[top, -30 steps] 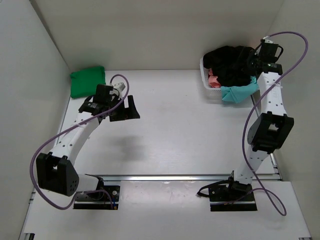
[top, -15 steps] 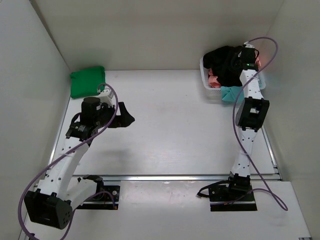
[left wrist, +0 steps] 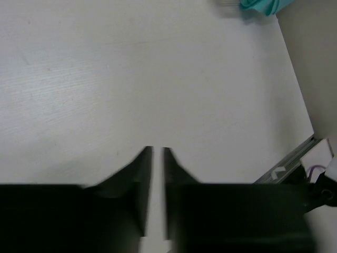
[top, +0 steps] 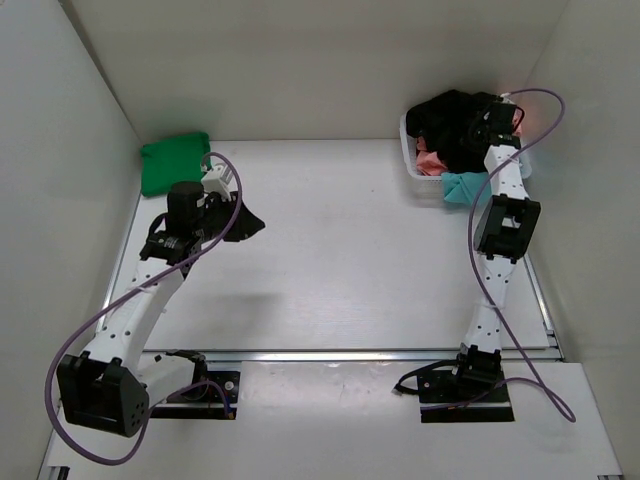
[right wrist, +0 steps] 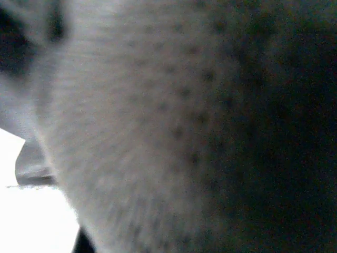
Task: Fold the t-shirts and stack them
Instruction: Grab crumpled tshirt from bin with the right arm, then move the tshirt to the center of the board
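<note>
A green t-shirt (top: pixel 175 162) lies folded at the table's back left corner. A black t-shirt (top: pixel 445 120) is heaped on top of the white basket (top: pixel 408 150) at the back right. A coral-pink t-shirt (top: pixel 428 160) and a teal t-shirt (top: pixel 462 186) show beneath it, and the teal one (left wrist: pixel 260 5) also shows in the left wrist view. My left gripper (top: pixel 250 222) (left wrist: pixel 157 150) hovers over bare table, its jaws nearly together with nothing between them. My right gripper (top: pixel 478 125) is pressed into the black cloth (right wrist: pixel 158 132), which fills the right wrist view and hides the fingers.
White walls close in the table at the back and on both sides. A metal rail (top: pixel 350 354) runs along the near edge by the arm bases. The basket sits tight against the right wall.
My left gripper's jaws have closed from wide open and its wrist has turned. My right wrist has swung left from beside the basket into the black t-shirt heap.
</note>
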Robot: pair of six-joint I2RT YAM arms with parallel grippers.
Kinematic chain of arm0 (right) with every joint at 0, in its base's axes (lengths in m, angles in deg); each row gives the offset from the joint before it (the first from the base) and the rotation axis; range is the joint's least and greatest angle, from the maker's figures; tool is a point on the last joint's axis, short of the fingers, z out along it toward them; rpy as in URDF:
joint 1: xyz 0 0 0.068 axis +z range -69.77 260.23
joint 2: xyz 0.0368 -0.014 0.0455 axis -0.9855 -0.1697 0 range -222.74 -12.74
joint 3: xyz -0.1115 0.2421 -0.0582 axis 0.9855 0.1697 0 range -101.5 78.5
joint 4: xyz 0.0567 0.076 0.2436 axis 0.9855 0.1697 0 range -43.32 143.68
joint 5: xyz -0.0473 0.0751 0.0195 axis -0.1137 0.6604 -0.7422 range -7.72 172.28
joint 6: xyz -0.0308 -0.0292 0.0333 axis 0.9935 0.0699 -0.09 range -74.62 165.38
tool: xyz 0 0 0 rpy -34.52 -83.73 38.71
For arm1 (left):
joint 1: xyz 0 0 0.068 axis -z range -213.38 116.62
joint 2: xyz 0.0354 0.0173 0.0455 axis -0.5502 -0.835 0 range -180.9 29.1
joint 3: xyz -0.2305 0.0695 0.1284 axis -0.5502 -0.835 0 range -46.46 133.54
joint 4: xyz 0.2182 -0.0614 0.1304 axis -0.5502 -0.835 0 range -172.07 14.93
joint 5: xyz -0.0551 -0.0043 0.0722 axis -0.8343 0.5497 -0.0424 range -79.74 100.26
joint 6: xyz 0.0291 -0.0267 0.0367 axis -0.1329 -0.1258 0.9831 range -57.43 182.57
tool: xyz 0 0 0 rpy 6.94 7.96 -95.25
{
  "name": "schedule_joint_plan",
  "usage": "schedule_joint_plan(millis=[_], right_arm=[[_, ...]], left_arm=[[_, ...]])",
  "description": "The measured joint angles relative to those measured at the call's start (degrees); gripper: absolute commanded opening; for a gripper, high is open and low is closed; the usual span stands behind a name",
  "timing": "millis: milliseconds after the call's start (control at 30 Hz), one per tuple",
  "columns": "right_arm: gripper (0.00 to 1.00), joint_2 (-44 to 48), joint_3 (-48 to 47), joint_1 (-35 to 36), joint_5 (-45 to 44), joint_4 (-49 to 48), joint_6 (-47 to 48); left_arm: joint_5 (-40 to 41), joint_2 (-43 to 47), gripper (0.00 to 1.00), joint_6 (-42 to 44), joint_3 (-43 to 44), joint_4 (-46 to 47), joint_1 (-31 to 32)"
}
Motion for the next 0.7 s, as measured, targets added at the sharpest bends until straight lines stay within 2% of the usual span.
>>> schedule_joint_plan(millis=[33,167,200,233,267,300,333,567,700], right_arm=[[0.00,0.9,0.2,0.1,0.4,-0.1,-0.3],[0.00,8.7,3.1,0.8,2.5,-1.3,-1.2],[0.00,11.7,4.1,1.0,2.9,-2.0,-1.0],[0.00,14.9,5.0,1.4,3.0,-2.8,-0.5],[0.00,18.5,6.4,1.8,3.2,-4.0,0.1],[0.00,22.3,7.7,2.4,3.3,-5.3,0.7],[0.00,31.7,10.3,4.7,3.8,-8.5,2.2],[0.00,60.8,25.7,20.3,3.4,-19.5,11.3],[0.00,72.5,38.7,22.1,5.3,-22.3,9.0]], left_arm=[[-0.5,-0.1,0.00,-0.9,0.0,0.9,0.0],[-2.0,-1.2,0.00,-2.4,0.5,3.1,0.9],[-2.5,-1.6,0.15,-2.7,0.7,3.5,0.9],[-3.2,-1.9,0.40,-2.8,0.9,4.1,0.9],[-4.0,-2.1,0.69,-3.0,0.9,4.9,0.9],[-4.6,-2.1,0.54,-3.3,0.9,5.6,0.8],[-6.4,-1.7,0.01,-4.3,0.9,8.0,0.0],[-10.1,0.0,0.00,-8.2,1.0,16.4,-3.0],[-10.6,3.1,0.02,-11.2,1.1,19.8,-7.5]])
